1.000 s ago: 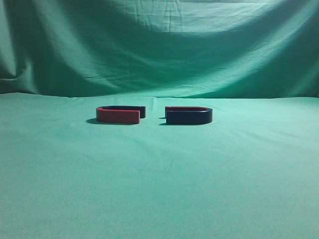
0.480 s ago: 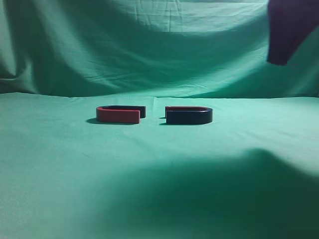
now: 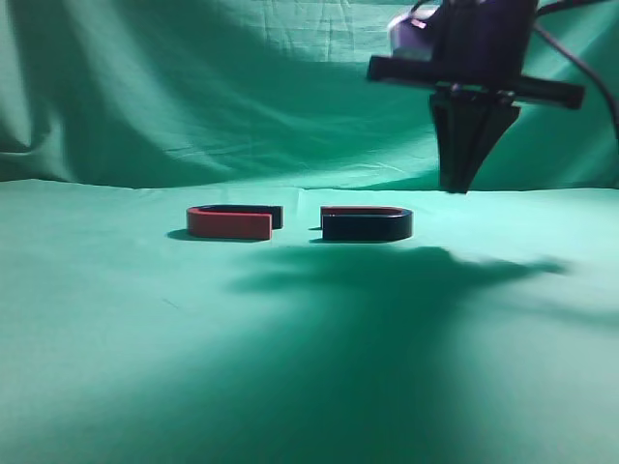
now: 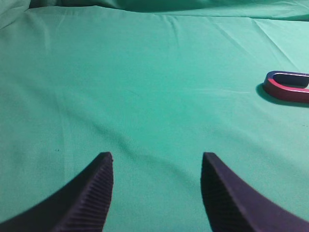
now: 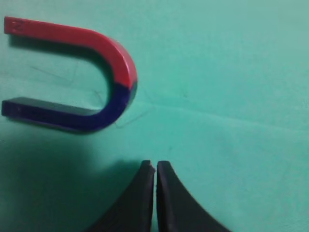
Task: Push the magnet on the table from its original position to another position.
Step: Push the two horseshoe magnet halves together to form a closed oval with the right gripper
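Note:
Two red and blue horseshoe magnets lie flat on the green cloth, open ends facing each other. The left magnet (image 3: 233, 222) also shows at the right edge of the left wrist view (image 4: 287, 87). The right magnet (image 3: 367, 223) shows in the right wrist view (image 5: 77, 77), its curved end toward my right gripper. My right gripper (image 3: 456, 184) (image 5: 155, 165) is shut and empty, hanging above the cloth to the right of that magnet's bend. My left gripper (image 4: 157, 157) is open and empty over bare cloth, far from the left magnet.
The green cloth (image 3: 309, 348) covers the table and hangs as a backdrop (image 3: 242, 87) behind. The right arm casts a broad shadow (image 3: 387, 280) over the cloth in front of the magnets.
The right arm has come into the exterior view from the upper right and dropped leftward, so its gripper now hangs just right of the right magnet. The magnets have not moved.

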